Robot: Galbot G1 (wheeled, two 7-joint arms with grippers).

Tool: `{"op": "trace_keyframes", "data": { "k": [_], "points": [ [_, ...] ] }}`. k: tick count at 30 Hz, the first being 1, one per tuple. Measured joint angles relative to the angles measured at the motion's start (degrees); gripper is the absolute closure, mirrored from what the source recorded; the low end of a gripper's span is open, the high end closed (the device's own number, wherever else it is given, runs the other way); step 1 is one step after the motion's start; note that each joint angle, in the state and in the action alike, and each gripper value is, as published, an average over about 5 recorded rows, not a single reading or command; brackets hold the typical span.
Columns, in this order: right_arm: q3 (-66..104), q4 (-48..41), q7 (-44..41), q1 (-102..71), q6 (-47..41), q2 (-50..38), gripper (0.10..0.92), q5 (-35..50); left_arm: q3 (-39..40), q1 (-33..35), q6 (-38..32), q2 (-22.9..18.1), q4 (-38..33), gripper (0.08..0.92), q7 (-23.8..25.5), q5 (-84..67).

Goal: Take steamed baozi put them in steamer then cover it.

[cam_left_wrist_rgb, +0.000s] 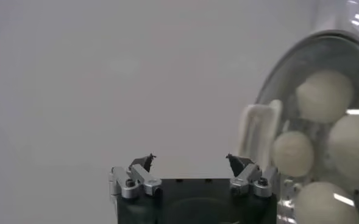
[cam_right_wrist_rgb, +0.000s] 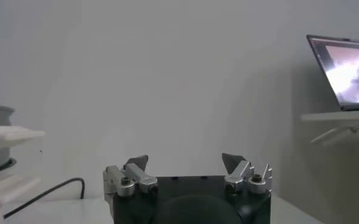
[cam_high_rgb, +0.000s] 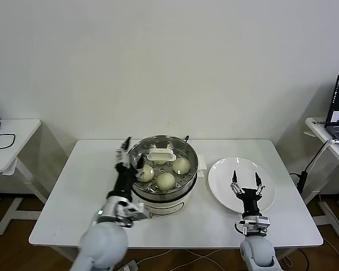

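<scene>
Four steamed baozi (cam_high_rgb: 165,180) sit under the cover (cam_high_rgb: 161,155), just right of your spread left hand (cam_high_rgb: 130,152); your right hand (cam_high_rgb: 246,184) hovers spread over the plate (cam_high_rgb: 226,169).

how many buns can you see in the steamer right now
4. In the left wrist view, all lie under the glass lid inside the steamer: bun, bun, bun, bun. The head view shows only three clearly.
</scene>
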Motion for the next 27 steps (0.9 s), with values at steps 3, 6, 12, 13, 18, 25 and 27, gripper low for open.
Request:
{"op": "trace_keyframes", "data": {
  "k": [3,6,12,13,18,25,27],
  "points": [
    [-0.14,1.09,-0.34,-0.85,-0.91,-0.52,0.203,1.48,-4.83,0.79,-2.69,0.61,1.6,0.177,-3.17,-9.53],
    [-0.28,2.12,-0.49,-1.59,-1.77,-1.04,0.203,2.92,-9.54,1.05,-6.47,1.25,4.83,0.177,-5.24,-19.59],
    [-0.67,3.44,-0.6,-2.89,-3.12,-1.65,0.203,4.7,-16.8,1.51,-14.85,1.86,12.91,0.177,-6.42,-37.89],
    [-0.75,3.59,-0.6,-3.09,-3.27,-1.67,0.203,4.85,-17.56,1.64,-16.19,1.85,14.2,0.177,-6.42,-40.3],
    [-1.17,4.29,-0.61,-4.01,-3.87,-1.72,0.203,5.36,-20.17,2.36,-22.34,1.48,19.45,0.177,-6.16,-48.53],
    [-1.07,5.39,-0.92,-5.15,-4.61,-1.75,0.203,5.81,-22.47,3.08,-27.57,1.27,23.99,0.177,-5.86,-54.52],
    [-0.95,5.58,-0.93,-5.29,-4.77,-1.76,0.203,5.95,-22.82,3.16,-28.47,1.35,24.76,0.177,-5.82,-55.64]
  ]
}}
